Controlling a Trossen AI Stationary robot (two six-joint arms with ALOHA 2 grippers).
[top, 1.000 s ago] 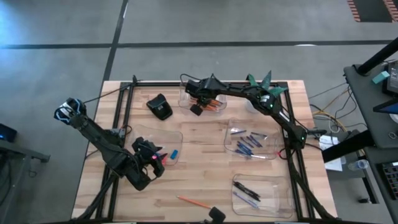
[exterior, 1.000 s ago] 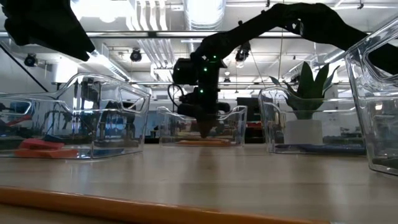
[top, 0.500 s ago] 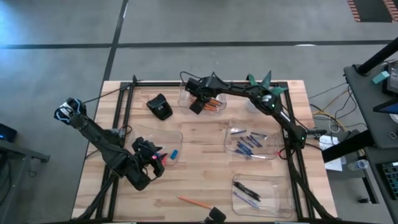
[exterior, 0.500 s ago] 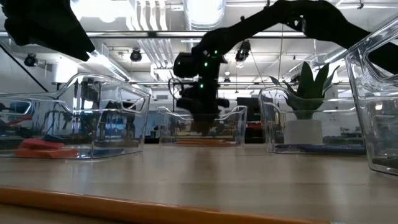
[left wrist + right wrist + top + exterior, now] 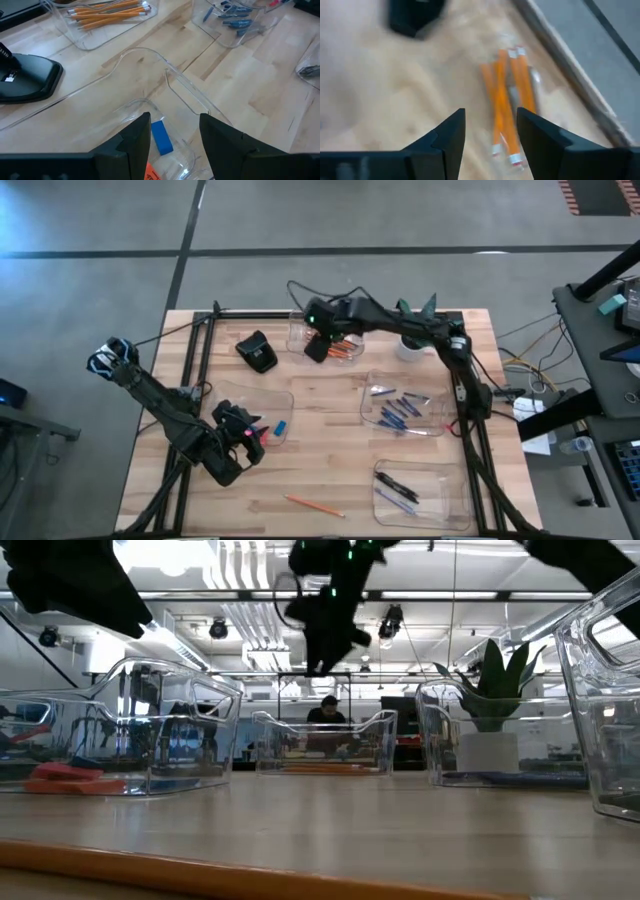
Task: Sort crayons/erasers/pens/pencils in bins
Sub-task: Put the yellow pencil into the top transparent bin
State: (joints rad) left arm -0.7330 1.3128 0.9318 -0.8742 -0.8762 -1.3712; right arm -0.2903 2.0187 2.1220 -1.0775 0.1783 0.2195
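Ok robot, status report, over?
Right gripper open, empty, above pencils in far bin. Left gripper open over eraser bin. One pencil loose on table.

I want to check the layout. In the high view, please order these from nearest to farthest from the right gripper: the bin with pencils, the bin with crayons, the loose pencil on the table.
From the right gripper:
1. Bin with pencils, at the table's far edge, directly under the gripper.
2. Bin with crayons, right of centre.
3. Loose pencil, at the near edge.
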